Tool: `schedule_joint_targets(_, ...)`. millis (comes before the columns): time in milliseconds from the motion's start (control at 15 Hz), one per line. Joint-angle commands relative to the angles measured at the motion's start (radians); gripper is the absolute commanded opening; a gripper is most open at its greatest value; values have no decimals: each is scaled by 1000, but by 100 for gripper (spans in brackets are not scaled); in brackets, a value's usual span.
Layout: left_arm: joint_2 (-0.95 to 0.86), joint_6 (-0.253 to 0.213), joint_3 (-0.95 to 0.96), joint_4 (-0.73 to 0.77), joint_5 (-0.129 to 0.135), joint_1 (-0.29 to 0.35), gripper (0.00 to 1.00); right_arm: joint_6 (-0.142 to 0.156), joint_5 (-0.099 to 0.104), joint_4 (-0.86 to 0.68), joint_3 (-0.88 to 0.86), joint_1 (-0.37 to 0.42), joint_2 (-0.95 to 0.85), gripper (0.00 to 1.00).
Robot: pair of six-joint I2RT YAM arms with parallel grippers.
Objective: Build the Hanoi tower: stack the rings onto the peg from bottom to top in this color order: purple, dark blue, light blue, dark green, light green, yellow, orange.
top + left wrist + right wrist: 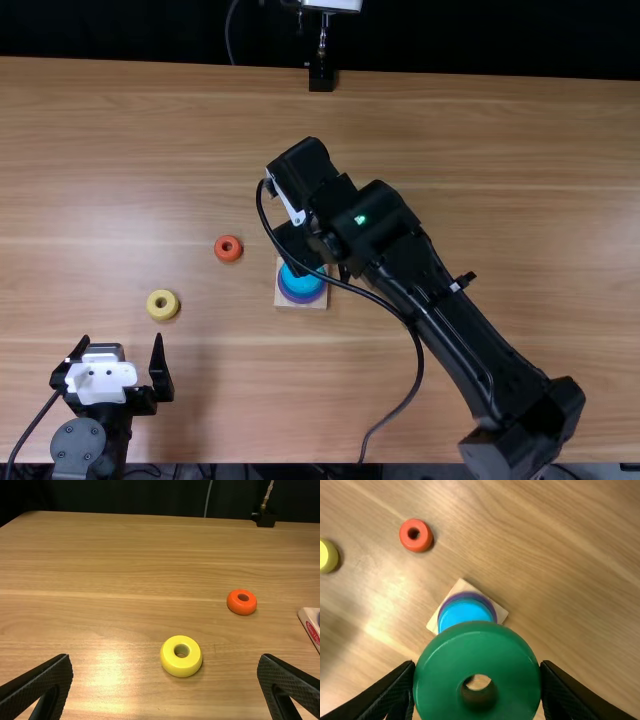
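My left gripper (116,372) stands open at the lower left; in the left wrist view the same gripper (165,682) has nothing between its fingers. Beyond it lie the yellow ring (163,305) (181,656) and, farther off, the orange ring (228,248) (242,602). The right arm's gripper (300,255) hangs over the wooden base (314,304). In the right wrist view, the right gripper (477,685) is shut on the dark green ring (477,652). Behind that ring, the light blue ring (464,613) sits above the purple ring (491,607) on the base. The peg is hidden.
The right arm (450,340) crosses the table's right half, with a cable looping beside it. A black stand (321,78) is at the table's far edge. The orange and yellow rings lie left of the base.
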State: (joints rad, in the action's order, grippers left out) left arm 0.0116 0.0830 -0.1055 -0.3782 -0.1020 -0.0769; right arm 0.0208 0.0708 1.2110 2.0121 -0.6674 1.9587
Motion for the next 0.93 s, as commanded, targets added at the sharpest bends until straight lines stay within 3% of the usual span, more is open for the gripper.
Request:
schedule_joint_targets(0,-12,0,105,-84,-8,0,100,5,-6,9,30,-8,22,0)
schedule_joint_targets(867,-12,0,105,-84,-8,0,100,-1,-8,12,34,-26,19,0)
